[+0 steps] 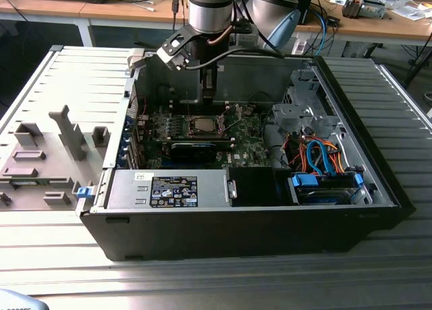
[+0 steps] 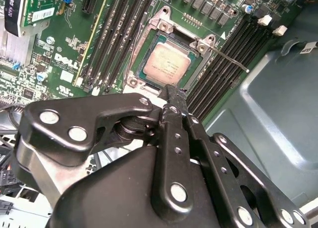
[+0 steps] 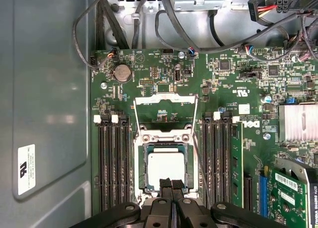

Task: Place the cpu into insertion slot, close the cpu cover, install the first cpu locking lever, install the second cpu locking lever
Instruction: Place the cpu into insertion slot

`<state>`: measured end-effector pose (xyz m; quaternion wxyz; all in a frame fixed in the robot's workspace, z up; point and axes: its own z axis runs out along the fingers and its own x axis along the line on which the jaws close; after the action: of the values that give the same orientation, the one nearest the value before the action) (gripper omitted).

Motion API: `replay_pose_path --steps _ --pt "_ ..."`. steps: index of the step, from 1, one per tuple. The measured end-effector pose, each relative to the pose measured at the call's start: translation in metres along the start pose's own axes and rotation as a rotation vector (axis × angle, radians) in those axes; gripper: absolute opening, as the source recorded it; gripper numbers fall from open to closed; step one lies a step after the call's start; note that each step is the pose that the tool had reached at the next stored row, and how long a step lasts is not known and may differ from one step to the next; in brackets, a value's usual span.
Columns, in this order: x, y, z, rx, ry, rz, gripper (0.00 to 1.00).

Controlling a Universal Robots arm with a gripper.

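Observation:
The cpu (image 3: 166, 170) lies flat in the insertion slot (image 3: 143, 153) on the green motherboard, silver top up; it also shows in the second wrist view (image 2: 166, 64) and the exterior view (image 1: 201, 125). The cpu cover (image 3: 165, 105) is swung open and lies back beyond the slot, its window showing the board. A thin locking lever (image 2: 231, 59) sticks out sideways, unlatched. My gripper (image 3: 171, 184) hangs just above the slot's near edge, fingers shut together on nothing; it shows in the second wrist view (image 2: 170, 94) and the exterior view (image 1: 208, 94).
Long black memory slots (image 3: 112, 163) flank the socket on both sides. In the open computer case (image 1: 243, 222), a power supply (image 1: 169, 190) sits at the front and a blue drive bay (image 1: 324, 182) with orange cables at the exterior view's right. A grey fixture plate (image 1: 54, 148) lies left.

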<state>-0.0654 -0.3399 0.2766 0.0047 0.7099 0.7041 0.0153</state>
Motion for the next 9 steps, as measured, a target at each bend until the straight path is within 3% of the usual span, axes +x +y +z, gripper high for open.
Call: replay_pose_path --steps 9 --pt "0.0000 0.0002 -0.0069 0.0000 0.0012 0.000 0.11"
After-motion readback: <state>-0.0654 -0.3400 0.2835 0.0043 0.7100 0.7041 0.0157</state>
